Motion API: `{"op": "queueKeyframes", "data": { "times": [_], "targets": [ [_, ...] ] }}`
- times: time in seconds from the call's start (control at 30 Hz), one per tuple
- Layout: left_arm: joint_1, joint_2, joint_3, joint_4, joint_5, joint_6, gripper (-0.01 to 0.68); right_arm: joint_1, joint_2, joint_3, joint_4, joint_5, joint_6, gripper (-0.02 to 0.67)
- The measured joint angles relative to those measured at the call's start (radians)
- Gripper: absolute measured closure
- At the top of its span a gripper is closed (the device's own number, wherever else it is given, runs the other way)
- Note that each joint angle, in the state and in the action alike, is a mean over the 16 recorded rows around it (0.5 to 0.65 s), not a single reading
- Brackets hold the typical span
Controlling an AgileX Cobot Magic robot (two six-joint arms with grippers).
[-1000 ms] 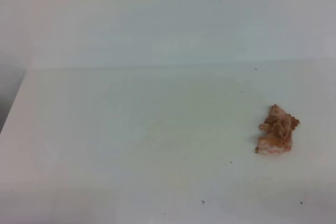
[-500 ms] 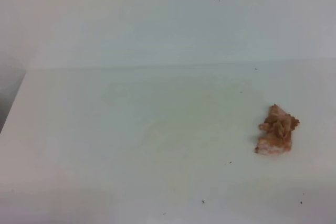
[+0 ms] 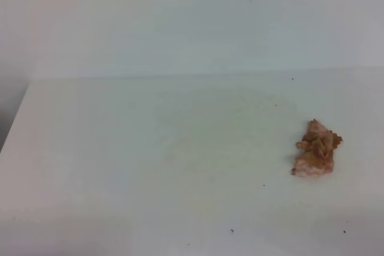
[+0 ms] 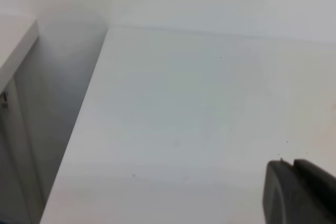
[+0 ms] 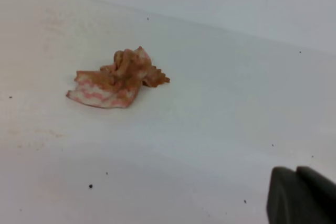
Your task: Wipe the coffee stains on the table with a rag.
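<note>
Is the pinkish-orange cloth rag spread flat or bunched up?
Bunched up: the pinkish-orange cloth rag sits as a wrinkled lump, one striped corner lying flat.

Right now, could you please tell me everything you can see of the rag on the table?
The rag is a small crumpled wad of cloth, orange-brown over most of it, with a flatter pink-and-white striped flap at its lower edge in the right wrist view. It looks soft, wrinkled and stained. It lies loose on the white table, toward the right side of the high view. Nothing touches it but the table; no hand holds it, and the right hand sits well apart from it.
</note>
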Motion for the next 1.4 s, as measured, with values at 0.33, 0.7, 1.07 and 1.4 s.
{"op": "queueKeyframes", "data": {
  "times": [0.33,0.7,1.07,1.4],
  "targets": [
    [0.000,0.000,0.000,0.000,0.000,0.000,0.675,0.000,0.001,0.000,0.000,0.000,0.000,0.650],
    [0.000,0.000,0.000,0.000,0.000,0.000,0.675,0.000,0.001,0.000,0.000,0.000,0.000,0.650],
    [0.000,0.000,0.000,0.000,0.000,0.000,0.675,0.000,0.001,0.000,0.000,0.000,0.000,0.650],
    [0.000,0.000,0.000,0.000,0.000,0.000,0.675,0.000,0.001,0.000,0.000,0.000,0.000,0.650]
  ]
}}
